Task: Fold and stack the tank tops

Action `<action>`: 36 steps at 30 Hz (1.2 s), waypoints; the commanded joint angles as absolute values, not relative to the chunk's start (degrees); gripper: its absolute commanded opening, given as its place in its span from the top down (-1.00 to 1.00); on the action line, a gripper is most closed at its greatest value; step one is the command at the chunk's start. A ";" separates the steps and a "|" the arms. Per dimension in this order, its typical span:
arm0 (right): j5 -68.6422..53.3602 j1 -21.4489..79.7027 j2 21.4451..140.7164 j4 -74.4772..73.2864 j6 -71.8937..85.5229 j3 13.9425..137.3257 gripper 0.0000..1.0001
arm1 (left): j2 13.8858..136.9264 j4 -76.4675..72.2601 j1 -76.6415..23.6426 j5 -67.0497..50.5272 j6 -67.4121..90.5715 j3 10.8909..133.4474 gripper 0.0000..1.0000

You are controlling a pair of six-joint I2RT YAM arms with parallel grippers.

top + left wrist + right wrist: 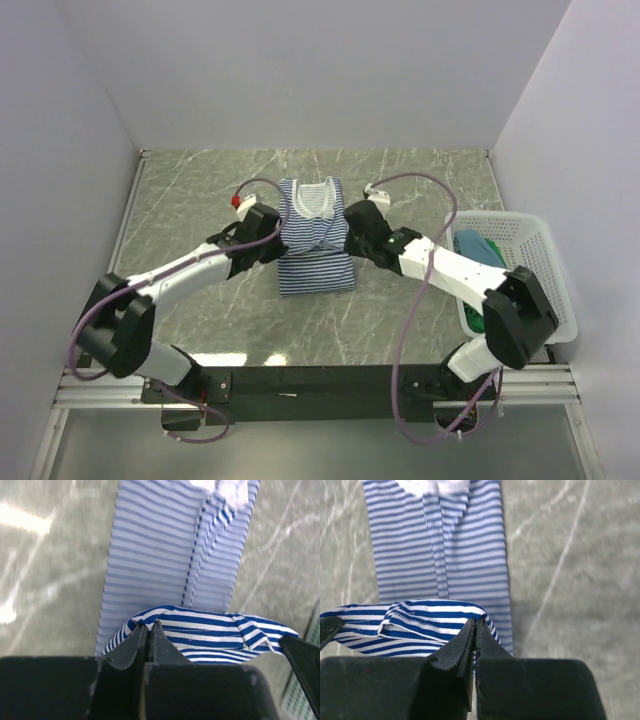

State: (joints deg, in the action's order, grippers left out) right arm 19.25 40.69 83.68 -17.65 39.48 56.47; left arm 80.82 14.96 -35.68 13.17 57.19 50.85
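- left pincer (148, 625): jaws are pressing fully together on a raised fold of the striped top (312, 215), at the fold's left end; the fabric is bunching just right of the fingertips
- the striped top is lying mid-table (420, 190), squarely between the two arms; its long axis is running straight away from the arm bases, with the white neckline (312, 196) at the far end; the near part is hanging down from the pincers
- key relation: the flat body and neckline are sitting dead ahead of both pincers, along the long axis; both wrist views are showing the same layout, mirrored; neither arm is looking nearer than the other, so the held fold is hanging level, crosswise to the axis
- right pincer (475, 622): jaws are likewise clamping shut, on the right end of the same fold
- judgement: the coming move is calling for both arms to be travelling forward together, parallel, toward the neckline; uneven travel is risking a skewed crease
- basket (540, 225), far right: the teal top (470, 243) and green top (478, 322) are waiting inside, unfolded
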 commanded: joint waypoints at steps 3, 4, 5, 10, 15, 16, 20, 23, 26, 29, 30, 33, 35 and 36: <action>15.12 35.43 91.38 -13.71 34.98 64.06 1.00 | 88.93 9.93 -30.51 7.66 50.36 57.91 0.99; 14.25 34.90 92.54 -13.71 34.81 64.94 1.00 | 91.73 9.41 -30.06 7.12 49.49 59.49 0.99; 13.80 34.54 93.51 -13.36 34.54 65.65 1.00 | 92.98 7.58 -29.54 6.25 48.79 60.11 0.99; 12.66 31.83 101.42 -13.01 32.18 70.57 0.47 | 98.52 5.19 -26.46 3.96 47.46 62.67 0.54; 11.42 29.62 103.01 -12.74 30.15 72.60 0.22 | 97.13 3.42 -24.70 3.60 46.76 63.63 -0.23; 11.86 29.53 102.40 -13.09 29.97 72.51 0.22 | 96.42 3.60 -24.78 3.95 46.41 63.55 -0.25; 12.22 30.06 97.04 -14.32 30.76 69.35 0.22 | 91.77 4.48 -24.87 4.92 48.07 61.09 -0.30; 10.81 31.63 93.79 -13.10 31.20 65.84 0.27 | 89.21 4.84 -26.01 5.01 49.57 58.28 0.21; 9.85 33.39 95.52 -13.10 31.90 66.53 0.37 | 89.03 4.31 -28.21 4.75 50.80 56.52 0.81; 8.79 33.58 98.86 -13.18 32.43 68.37 0.47 | 91.31 4.39 -29.27 3.78 51.24 56.69 0.99; 8.70 33.49 99.75 -13.01 32.26 68.81 0.49 | 92.71 4.39 -29.35 3.69 51.07 56.95 0.99; 8.61 33.31 103.18 -13.80 31.56 71.53 0.54 | 95.96 5.36 -29.36 3.87 51.07 58.70 0.99; 8.18 32.87 105.54 -13.97 31.20 73.46 0.55 | 97.46 5.62 -29.36 4.04 50.54 59.85 0.99; 8.09 32.61 106.25 -14.06 31.03 74.09 0.55 | 98.95 5.97 -29.27 4.13 50.02 61.25 0.99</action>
State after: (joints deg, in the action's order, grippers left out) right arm 8.40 33.43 104.55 -14.15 31.94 69.87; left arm 96.62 5.61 -29.54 4.32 50.65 57.67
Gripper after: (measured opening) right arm 0.227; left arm 0.013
